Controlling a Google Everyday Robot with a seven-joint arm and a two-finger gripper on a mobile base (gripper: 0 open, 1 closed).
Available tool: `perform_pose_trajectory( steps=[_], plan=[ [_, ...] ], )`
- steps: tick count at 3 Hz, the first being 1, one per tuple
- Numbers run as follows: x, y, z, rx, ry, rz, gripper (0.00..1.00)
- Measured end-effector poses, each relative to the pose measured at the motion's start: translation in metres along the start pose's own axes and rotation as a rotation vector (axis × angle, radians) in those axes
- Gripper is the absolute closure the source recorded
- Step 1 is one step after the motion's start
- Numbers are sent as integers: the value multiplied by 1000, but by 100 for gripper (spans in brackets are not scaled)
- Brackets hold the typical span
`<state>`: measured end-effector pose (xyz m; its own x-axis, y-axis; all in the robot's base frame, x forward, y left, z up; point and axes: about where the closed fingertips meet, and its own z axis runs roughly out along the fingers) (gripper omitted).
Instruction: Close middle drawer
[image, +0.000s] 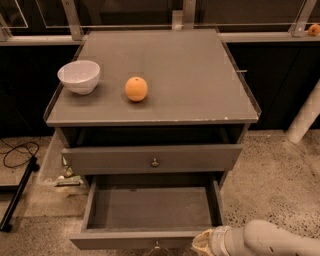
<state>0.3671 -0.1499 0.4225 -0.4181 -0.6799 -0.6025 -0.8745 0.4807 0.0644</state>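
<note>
The middle drawer is pulled far out of the grey cabinet and is empty inside. Its low front panel sits at the bottom edge of the camera view, with a small round knob partly cut off. My gripper comes in from the bottom right on a white arm. Its tip is at the right end of the drawer's front panel, just right of the knob.
The taller-fronted top drawer stands slightly out above. A white bowl and an orange sit on the cabinet top. A black cable and a stand lie on the floor at left. A white post stands at right.
</note>
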Motion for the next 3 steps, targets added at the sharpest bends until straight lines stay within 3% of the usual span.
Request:
perform_pose_trajectory(
  steps=[3],
  plan=[
    [0,0,0,0,0,0,34]
  ],
)
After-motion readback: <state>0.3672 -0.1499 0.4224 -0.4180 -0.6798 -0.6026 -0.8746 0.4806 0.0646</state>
